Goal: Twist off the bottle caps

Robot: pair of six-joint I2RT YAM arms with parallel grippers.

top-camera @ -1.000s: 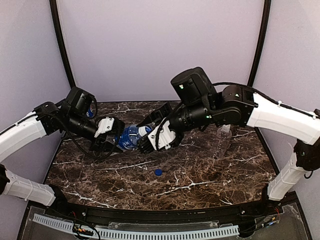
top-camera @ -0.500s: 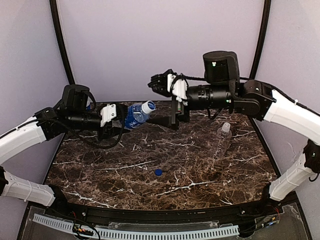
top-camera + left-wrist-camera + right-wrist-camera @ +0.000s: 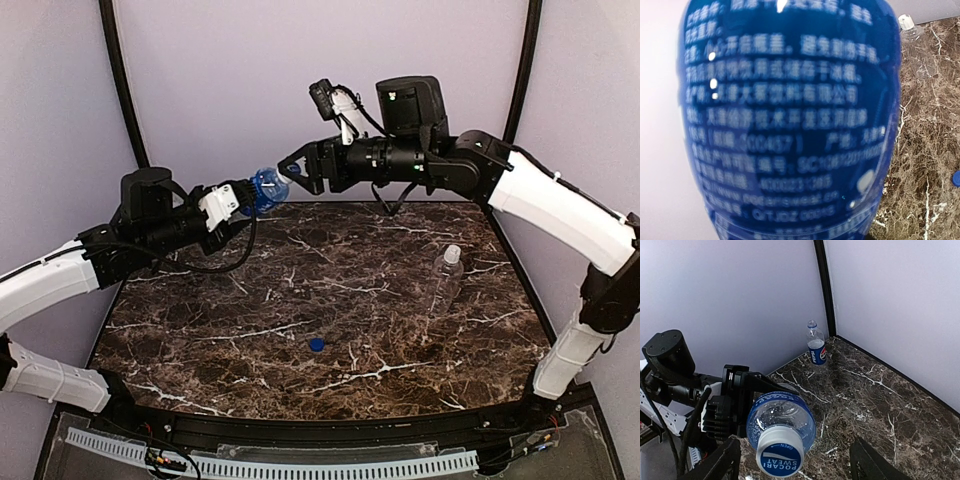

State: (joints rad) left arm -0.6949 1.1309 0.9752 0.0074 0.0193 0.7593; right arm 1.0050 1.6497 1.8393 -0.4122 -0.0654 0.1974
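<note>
Right wrist view, my right fingers [image 3: 722, 462] released, flanking the white plastic screw cap [image 3: 780, 456] without touching, cap on the blue-labelled clear plastic bottle [image 3: 782, 414], my left fingers [image 3: 228, 200] clenched round it above the dark marbled counter [image 3: 400, 330], small round blue cap [image 3: 316, 345] lying there.

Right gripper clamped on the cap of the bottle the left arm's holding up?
No: in the right wrist view the right gripper has its fingers open on either side of the white cap, clear of it.
</note>
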